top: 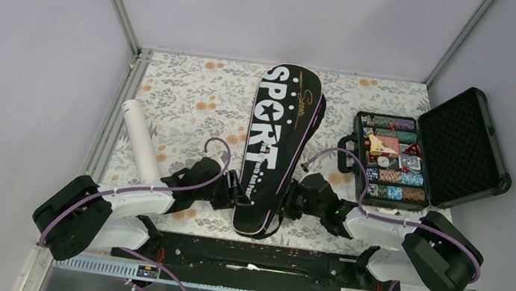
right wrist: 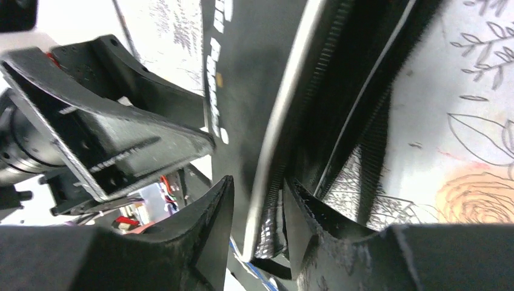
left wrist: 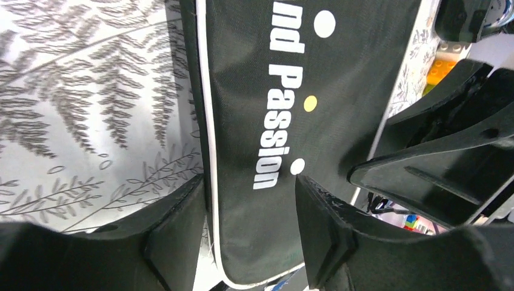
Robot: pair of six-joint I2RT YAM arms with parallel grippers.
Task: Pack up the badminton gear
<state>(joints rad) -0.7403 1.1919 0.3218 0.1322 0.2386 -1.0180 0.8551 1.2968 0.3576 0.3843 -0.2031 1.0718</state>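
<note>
The long black "SPORT" racket bag [top: 275, 133] lies lengthwise in the middle of the floral cloth, narrow end toward the arm bases. My left gripper [top: 237, 197] is at that end's left edge. Its jaws [left wrist: 251, 206] stand apart astride the white-piped rim of the bag [left wrist: 254, 91], one finger over the cloth and one over the bag. My right gripper [top: 284, 208] is at the right edge. Its jaws [right wrist: 257, 194] are open around the zipper rim of the bag [right wrist: 254, 73], with a gap on the left side. A white cardboard tube [top: 141, 141] lies at the left.
A black hard case [top: 427, 156] stands open at the right, holding rows of coloured poker chips [top: 392, 159]. The two grippers face each other closely across the bag's narrow end. Grey walls enclose the table on three sides.
</note>
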